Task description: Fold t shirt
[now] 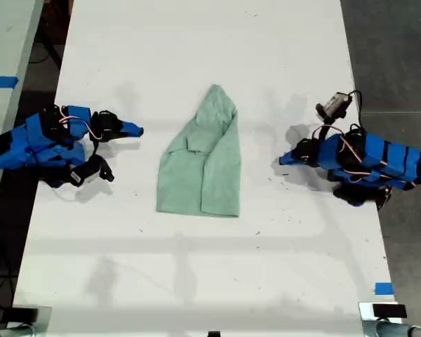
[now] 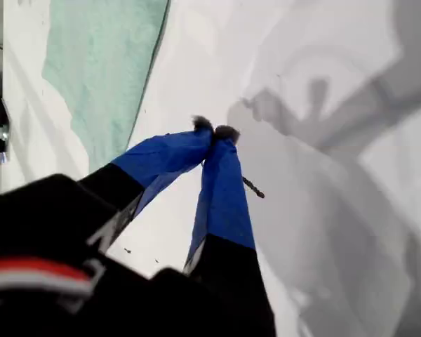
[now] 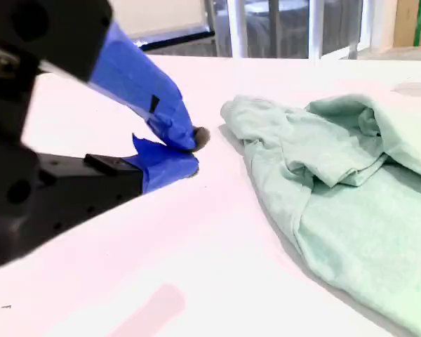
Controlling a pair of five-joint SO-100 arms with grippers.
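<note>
- Table (image 1: 196,42): a long white top, with its long edges at the exterior view's left and right. It carried the shirt and both of my arms.
- Shirt (image 1: 203,161): pale mint green, it lay flat near the middle of the table, about midway between the two long edges. Its pointed end faced the far short edge and its straight hem faced the near one. A loose fold of cloth sat on the side toward the exterior view's left, while the opposite side ran as one straight edge.
- My first gripper (image 2: 214,132): its blue jaws were pressed together tip to tip, with nothing between them. It hung just above bare table, toward the long edge at the exterior view's right (image 1: 285,159), apart from the shirt's (image 2: 105,63) straight side.
- My second gripper (image 3: 189,151): its jaws were likewise closed on nothing, and it sat low over the table near the long edge at the exterior view's left (image 1: 135,130). It was near the shirt's (image 3: 337,189) rumpled side without touching it.
- Tape (image 1: 383,288): a small blue strip lay by the table's near corner at the exterior view's right.
</note>
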